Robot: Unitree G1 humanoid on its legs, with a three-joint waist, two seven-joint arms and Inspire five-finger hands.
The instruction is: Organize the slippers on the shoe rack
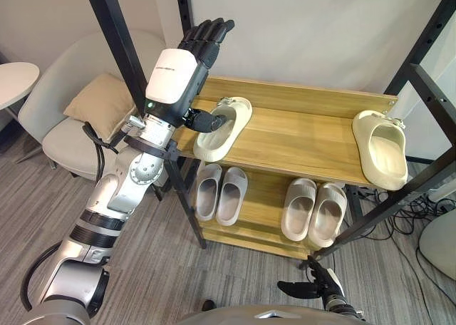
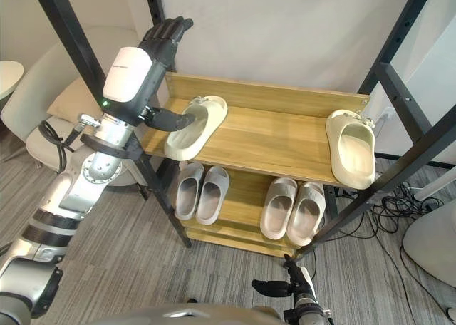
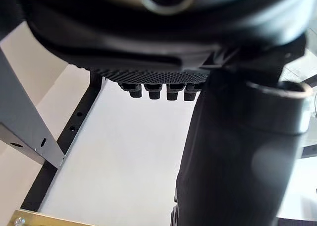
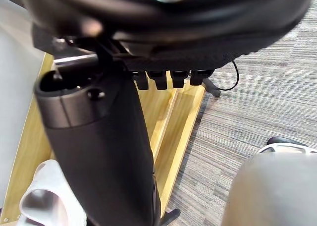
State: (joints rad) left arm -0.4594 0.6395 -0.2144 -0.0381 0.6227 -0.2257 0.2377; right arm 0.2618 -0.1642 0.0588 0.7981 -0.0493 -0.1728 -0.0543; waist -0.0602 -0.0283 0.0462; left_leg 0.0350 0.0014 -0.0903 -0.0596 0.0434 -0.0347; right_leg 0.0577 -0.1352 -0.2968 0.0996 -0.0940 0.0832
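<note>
A cream slipper [image 1: 226,125] lies at the left end of the wooden shoe rack's top shelf [image 1: 299,136], partly over the front edge. My left hand [image 1: 196,50] is raised beside it, open with fingers straight up; its thumb [image 1: 206,120] reaches to the slipper's near side. A second cream slipper [image 1: 381,148] lies at the right end of that shelf. Two pale pairs [image 1: 221,192] [image 1: 313,209] sit side by side on the lower shelf. My right hand [image 1: 313,288] hangs low in front of the rack, open and holding nothing.
A grey chair [image 1: 53,104] with a tan cushion [image 1: 100,100] stands left of the rack, beside a round white table [image 1: 14,79]. Black frame posts [image 1: 117,33] flank the rack. Cables [image 1: 399,218] lie on the floor at the right.
</note>
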